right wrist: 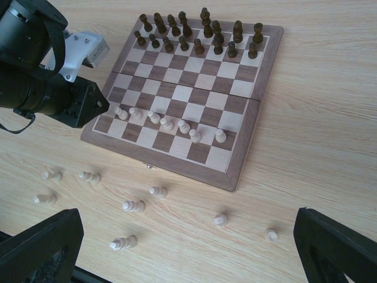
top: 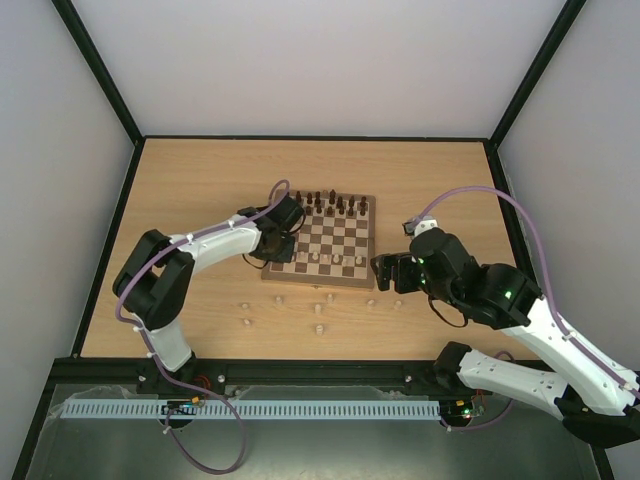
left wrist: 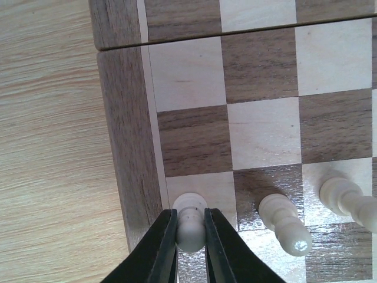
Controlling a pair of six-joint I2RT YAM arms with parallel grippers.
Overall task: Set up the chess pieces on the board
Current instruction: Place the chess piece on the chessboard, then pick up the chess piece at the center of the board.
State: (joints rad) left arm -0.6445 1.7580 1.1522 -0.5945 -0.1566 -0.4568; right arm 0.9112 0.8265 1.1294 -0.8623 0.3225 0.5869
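So the left gripper [left wrist: 191, 217] is clamped on a pale pawn [left wrist: 191, 231], one black finger on each side of its head. That pawn sits on the board [top: 368, 240] in the leftmost column, right against the brown border. From the right wrist view it looks like the second row from the near edge.

Next to it on its right there's a line of more pale pawns [right wrist: 168, 124] running along that same row, each on its own square. The dark pieces [right wrist: 194, 32] fill the two far rows.

The rest of the chess pieces [right wrist: 133, 206] are still loose on the table [top: 200, 180], scattered just near of the board's near edge. I count eight. Several are lying on their sides, and a couple over on the right look upright.

The right gripper [right wrist: 188, 236] is spread wide open with nothing in it. It hangs above the table by the board's near right corner, over those loose pieces.
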